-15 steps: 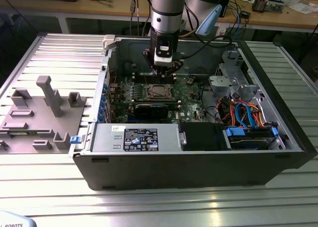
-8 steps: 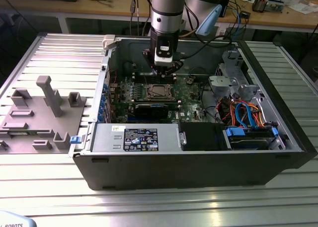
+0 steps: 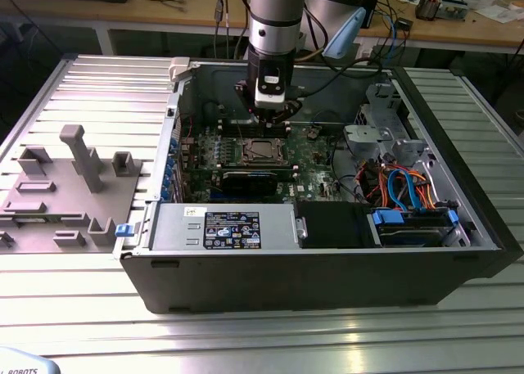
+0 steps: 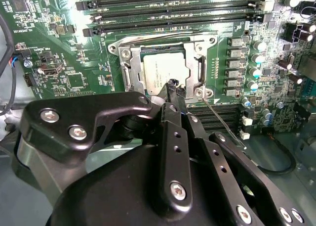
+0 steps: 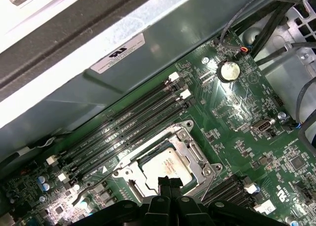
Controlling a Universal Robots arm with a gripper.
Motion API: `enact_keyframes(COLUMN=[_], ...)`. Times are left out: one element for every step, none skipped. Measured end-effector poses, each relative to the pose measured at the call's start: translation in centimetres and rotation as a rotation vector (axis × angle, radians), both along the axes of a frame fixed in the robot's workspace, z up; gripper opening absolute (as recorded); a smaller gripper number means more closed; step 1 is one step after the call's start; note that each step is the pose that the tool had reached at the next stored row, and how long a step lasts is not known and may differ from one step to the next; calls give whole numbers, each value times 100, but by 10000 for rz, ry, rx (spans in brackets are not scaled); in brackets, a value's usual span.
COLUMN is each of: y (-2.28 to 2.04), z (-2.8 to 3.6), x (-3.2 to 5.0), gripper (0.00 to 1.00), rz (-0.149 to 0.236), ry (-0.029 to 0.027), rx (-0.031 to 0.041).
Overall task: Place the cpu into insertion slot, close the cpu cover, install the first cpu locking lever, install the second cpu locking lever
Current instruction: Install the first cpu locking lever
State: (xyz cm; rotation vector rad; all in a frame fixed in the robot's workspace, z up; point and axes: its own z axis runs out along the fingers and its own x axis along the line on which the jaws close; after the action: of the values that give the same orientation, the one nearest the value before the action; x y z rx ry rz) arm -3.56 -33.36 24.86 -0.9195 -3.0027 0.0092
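Observation:
The cpu (image 4: 159, 67) lies flat in the insertion slot on the green motherboard, its silver-grey top showing through the square opening of the cpu cover (image 4: 202, 63). The cover lies down flat around it, as the first wrist view shows with cpu (image 5: 165, 164) and cover (image 5: 195, 152). A thin wire locking lever (image 4: 224, 119) angles out from one socket corner. My gripper (image 4: 173, 83) hovers just over the cpu's edge, its black fingers pressed together with nothing between them. In the exterior view the gripper (image 3: 270, 116) hangs above the socket (image 3: 260, 150) inside the open computer case.
Rows of black memory slots (image 5: 128, 122) run beside the socket. A power supply box (image 3: 221, 227) fills the case front, cables and a drive bay (image 3: 405, 194) sit at the exterior view's right. A grey fixture tray (image 3: 65, 186) stands outside the case.

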Motion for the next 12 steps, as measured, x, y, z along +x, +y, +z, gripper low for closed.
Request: enact_keyframes(y=[0,0,0,0,0,0,0,0,0,0,0,0], z=[0,0,0,0,0,0,0,0,0,0,0,0], x=[0,0,0,0,0,0,0,0,0,0,0,0], gripper=[11,11,11,11,11,11,11,11,11,11,11,11], rz=[7,23,37,54,64,70,81,87,93,100,106,112], ry=[0,0,0,0,0,0,0,0,-1,0,0,-1], rx=[0,1,0,1,0,0,0,0,0,0,1,0])
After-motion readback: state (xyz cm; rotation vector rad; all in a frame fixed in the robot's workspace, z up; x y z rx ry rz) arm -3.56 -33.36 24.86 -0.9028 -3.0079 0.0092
